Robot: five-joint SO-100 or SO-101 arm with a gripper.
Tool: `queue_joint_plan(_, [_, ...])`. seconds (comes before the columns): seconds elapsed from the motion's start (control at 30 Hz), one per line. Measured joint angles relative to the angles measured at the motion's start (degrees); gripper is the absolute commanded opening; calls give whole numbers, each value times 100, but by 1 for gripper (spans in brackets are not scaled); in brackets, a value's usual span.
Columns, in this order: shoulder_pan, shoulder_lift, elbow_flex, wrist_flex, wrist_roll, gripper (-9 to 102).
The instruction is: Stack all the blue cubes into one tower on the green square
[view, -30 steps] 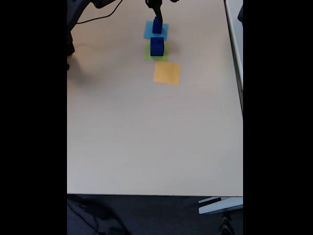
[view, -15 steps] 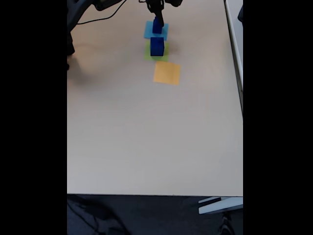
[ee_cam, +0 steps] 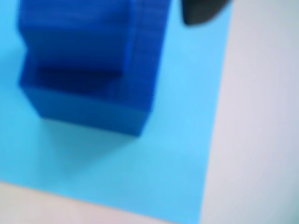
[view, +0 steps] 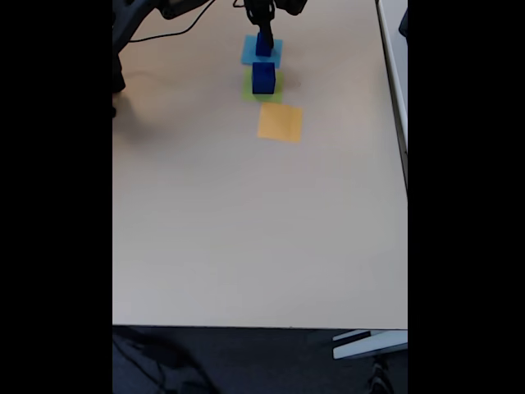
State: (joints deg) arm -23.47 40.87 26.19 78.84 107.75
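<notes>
Lowered a little since a second ago: gripper point(view: 263, 25), directly above the blue stack point(view: 263, 43) on the light-blue square point(view: 262, 51). The jaws stand part open; cannot tell whether touching. Blurred in the wrist view: smaller cube point(ee_cam: 74, 35) atop wider cube point(ee_cam: 88, 102). Nearer than the claw: large cube point(view: 263, 77) on the green square point(view: 262, 86), then orange square point(view: 280, 122).

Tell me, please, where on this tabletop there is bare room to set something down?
The beige tabletop is bare from the orange paper square to the near edge. It is crowded at the far end: dark blue cubes on the light-blue and green squares, with the gripper above.
</notes>
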Motion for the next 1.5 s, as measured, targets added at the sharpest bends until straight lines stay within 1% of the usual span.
queue_joint_plan(0.2, [0, -70, 0, 0, -35, 29])
queue_joint_plan(0.33, [0, -70, 0, 0, -35, 23])
queue_joint_plan(0.4, [0, -70, 0, 0, -35, 18])
queue_joint_plan(0.53, [0, -70, 0, 0, -44, 13])
queue_joint_plan(0.6, [0, -70, 0, 0, -70, 12])
queue_joint_plan(0.63, [0, -79, 0, 0, -70, 9])
queue_joint_plan(0.8, [35, -158, 0, 0, -88, 2])
queue_joint_plan(1.17, [62, -158, 0, 18, -141, 0])
queue_joint_plan(1.37, [88, -79, 0, 299, -281, 0])
queue_joint_plan(1.5, [105, 457, 0, 606, -343, 0])
